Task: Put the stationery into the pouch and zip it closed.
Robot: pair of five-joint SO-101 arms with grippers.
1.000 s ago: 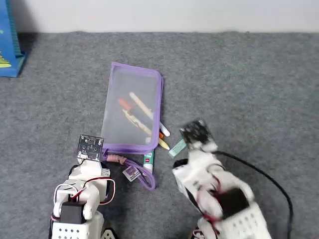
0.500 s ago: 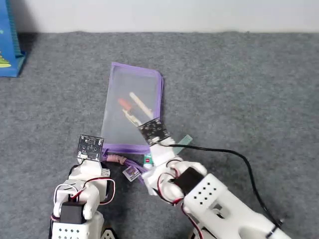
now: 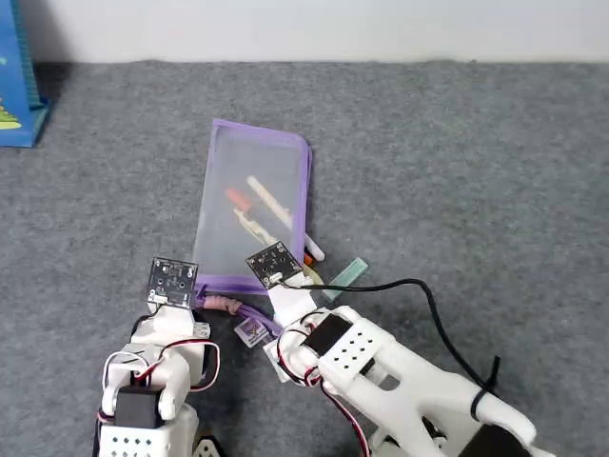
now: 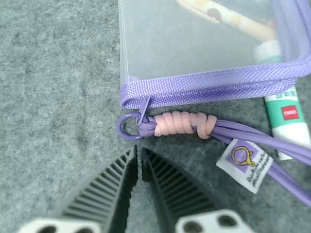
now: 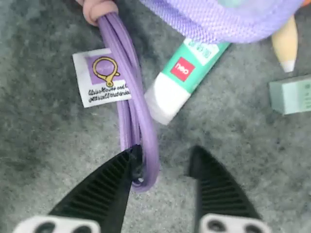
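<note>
Right end effector [image 5: 165,158] released, jaws spread beside the purple strap [image 5: 133,116], near a green glue stick [image 5: 187,73] with a red label. Left end effector [image 4: 138,156] clenched on nothing, near the zipper ring [image 4: 119,127]. White tag [image 5: 103,76] bears a clasp drawing. Pouch [image 3: 252,205] lies lengthwise away from the arms; open bench [image 3: 476,171] to its right.

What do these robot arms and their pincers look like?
The left arm and right arm are white shells with thin red wires; a black cable loops off the right. The left pincer and right pincer have black, ridged, pointed fingers.
</note>
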